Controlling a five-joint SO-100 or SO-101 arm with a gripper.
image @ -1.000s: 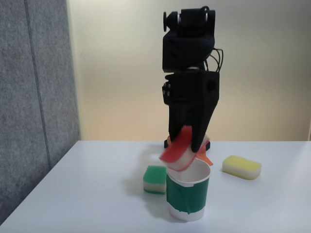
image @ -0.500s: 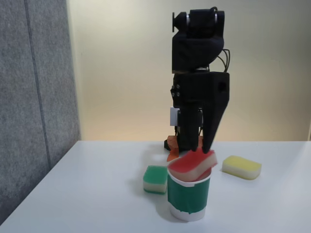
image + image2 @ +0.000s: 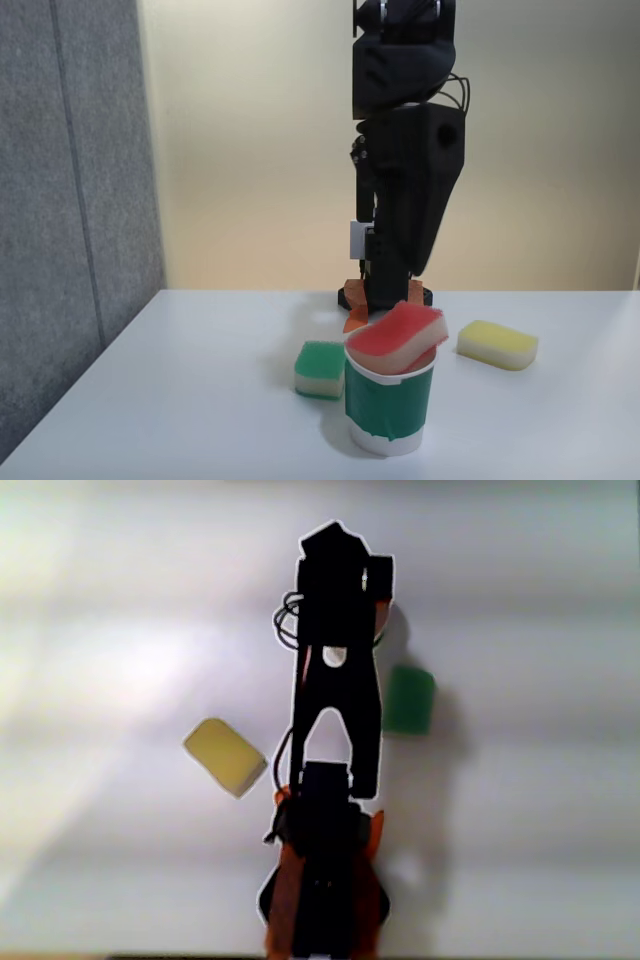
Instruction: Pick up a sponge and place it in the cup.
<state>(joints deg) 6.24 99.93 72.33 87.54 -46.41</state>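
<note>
Sponge (image 3: 397, 338) sits tilted across cup (image 3: 389, 402) rim, too wide to drop in; gripper (image 3: 400, 283) above, clear; spread unclear.

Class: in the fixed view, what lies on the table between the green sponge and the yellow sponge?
The cup, with the red sponge resting tilted on its rim, stands between the green sponge and yellow sponge.

- white tabletop (image 3: 200, 400), plain surface.
- cup (image 3: 388, 405) standing upright near the front edge.
- green-topped sponge (image 3: 320, 368) lying just left of the cup.
- yellow sponge (image 3: 497, 343) lying further right.
- arm base (image 3: 385, 293) behind.
</note>
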